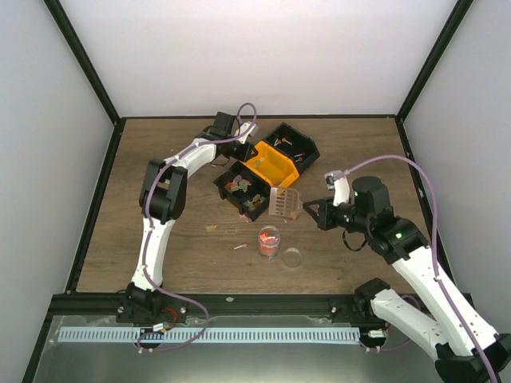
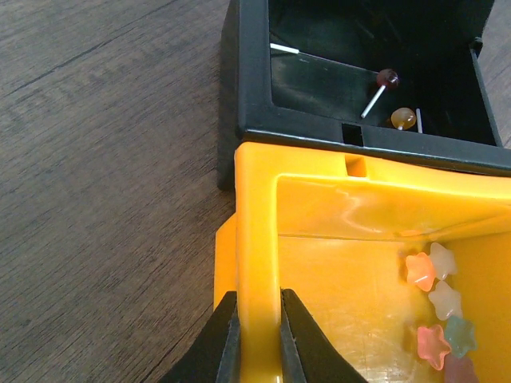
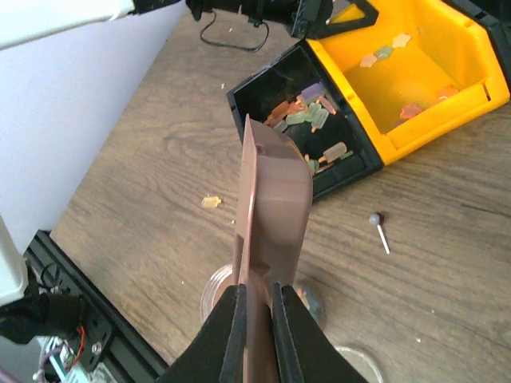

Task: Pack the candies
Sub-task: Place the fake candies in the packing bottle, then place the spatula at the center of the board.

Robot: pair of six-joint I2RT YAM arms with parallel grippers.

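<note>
The candies lie in a black bin at mid-table; they also show in the right wrist view. Some fill a small clear cup. My right gripper is shut on the handle of a brown translucent scoop, held on edge above the cup; the handle sits between my fingers in the right wrist view. My left gripper is shut on the side wall of the orange bin, as the left wrist view shows. Star-shaped sweets lie inside that bin.
A second black bin at the back holds lollipops. A clear round lid lies right of the cup. A loose lollipop and a stray yellow candy lie on the wood.
</note>
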